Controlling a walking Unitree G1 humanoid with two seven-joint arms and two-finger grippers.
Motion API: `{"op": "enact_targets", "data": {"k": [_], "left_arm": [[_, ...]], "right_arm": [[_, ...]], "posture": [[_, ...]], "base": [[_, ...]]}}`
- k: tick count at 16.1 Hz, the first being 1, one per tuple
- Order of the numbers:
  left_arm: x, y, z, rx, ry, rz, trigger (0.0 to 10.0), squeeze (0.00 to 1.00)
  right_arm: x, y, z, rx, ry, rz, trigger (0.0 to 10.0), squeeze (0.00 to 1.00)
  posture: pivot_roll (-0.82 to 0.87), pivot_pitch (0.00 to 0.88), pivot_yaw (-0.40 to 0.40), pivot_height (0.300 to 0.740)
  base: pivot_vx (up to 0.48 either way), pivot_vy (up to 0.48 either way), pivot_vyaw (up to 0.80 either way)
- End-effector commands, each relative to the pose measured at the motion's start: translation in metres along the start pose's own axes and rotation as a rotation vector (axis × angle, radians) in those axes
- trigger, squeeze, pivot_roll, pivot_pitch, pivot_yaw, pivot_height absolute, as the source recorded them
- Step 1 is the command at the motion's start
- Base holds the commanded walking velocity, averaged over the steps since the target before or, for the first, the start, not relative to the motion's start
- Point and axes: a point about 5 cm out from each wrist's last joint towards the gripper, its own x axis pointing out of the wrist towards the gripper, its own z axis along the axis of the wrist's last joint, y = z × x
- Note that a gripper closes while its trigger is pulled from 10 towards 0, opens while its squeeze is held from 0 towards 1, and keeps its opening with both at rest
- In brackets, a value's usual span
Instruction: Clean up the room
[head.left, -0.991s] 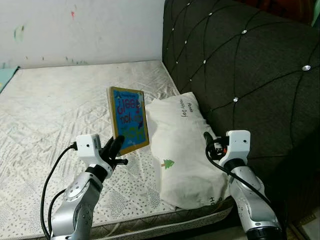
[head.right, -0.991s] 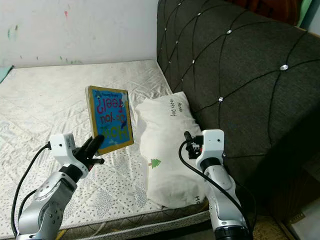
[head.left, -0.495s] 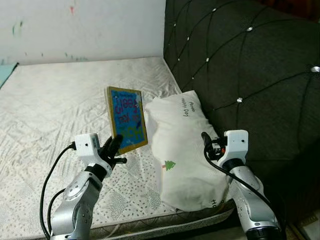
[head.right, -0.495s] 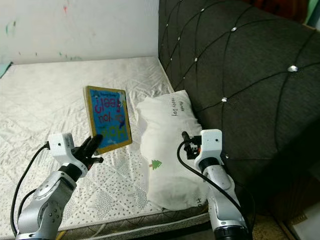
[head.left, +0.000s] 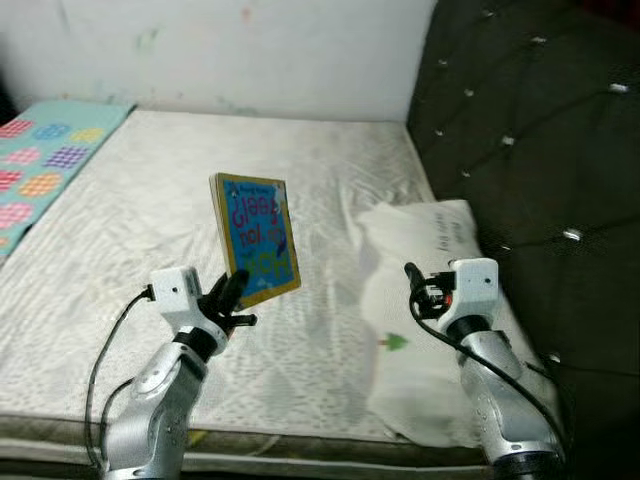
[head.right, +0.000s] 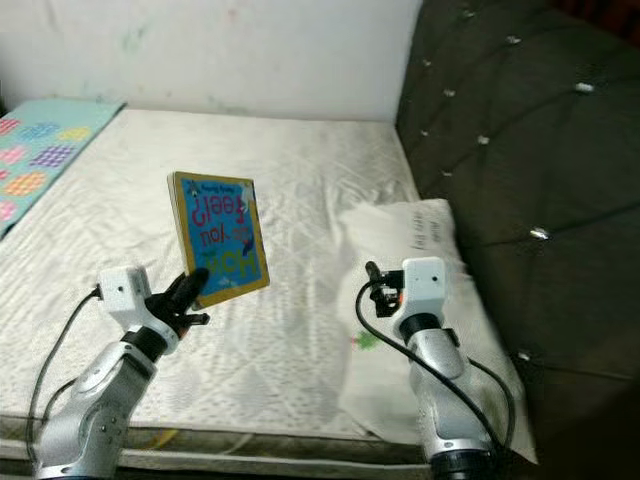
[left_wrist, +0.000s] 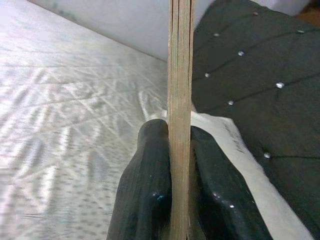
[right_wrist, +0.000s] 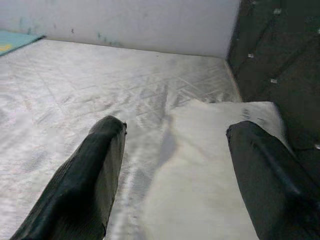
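A blue children's board book with a yellow border and red lettering stands upright in the air above the mattress. My left gripper is shut on its lower edge; in the left wrist view the book's edge sits clamped between the two black fingers. My right gripper is held open over the white pillow at the bed's right side, with nothing between its fingers.
A dark tufted headboard rises on the right. A teal patterned cloth lies at the bed's far left. A white wall runs behind the bed. The mattress front edge is close below.
The camera has swung left, so the headboard and pillow slid right and the teal cloth came into view. Both grippers keep their pose, the book still held upright.
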Motion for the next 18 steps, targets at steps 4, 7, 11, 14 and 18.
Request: {"op": "enact_targets", "data": {"k": [4, 7, 11, 14, 18], "left_arm": [[0.004, -0.005, 0.008, 0.004, -0.034, -0.024, 10.0, 0.0], [0.004, -0.004, 0.009, 0.008, -0.033, -0.021, 10.0, 0.0], [0.005, 0.002, 0.009, -0.009, -0.036, 0.003, 10.0, 0.0], [-0.002, 0.015, 0.008, -0.054, -0.043, 0.053, 10.0, 0.0], [-0.015, 0.019, 0.005, -0.329, -0.056, -0.006, 10.0, 0.0]], "right_arm": [[-0.001, -0.006, 0.001, -0.008, -0.003, -0.016, 10.0, 0.0], [-0.001, -0.005, 0.001, -0.005, -0.001, -0.017, 10.0, 0.0], [-0.002, -0.006, 0.001, -0.001, -0.001, -0.021, 10.0, 0.0], [-0.004, -0.006, 0.002, 0.016, 0.001, -0.015, 10.0, 0.0], [-0.01, -0.003, 0.003, 0.053, 0.003, 0.0, 10.0, 0.0]], "posture": [[-0.1, 0.0, -0.009, 0.74], [-0.1, 0.0, -0.008, 0.74], [-0.11, 0.0, -0.007, 0.74], [-0.1, 0.0, -0.016, 0.74], [-0.11, 0.034, -0.036, 0.74]], "base": [[0.0, 0.24, 0.0], [0.0, 0.0, 0.0], [0.0, 0.0, 0.0], [0.0, 0.0, 0.0], [0.0, 0.0, 0.0]]}}
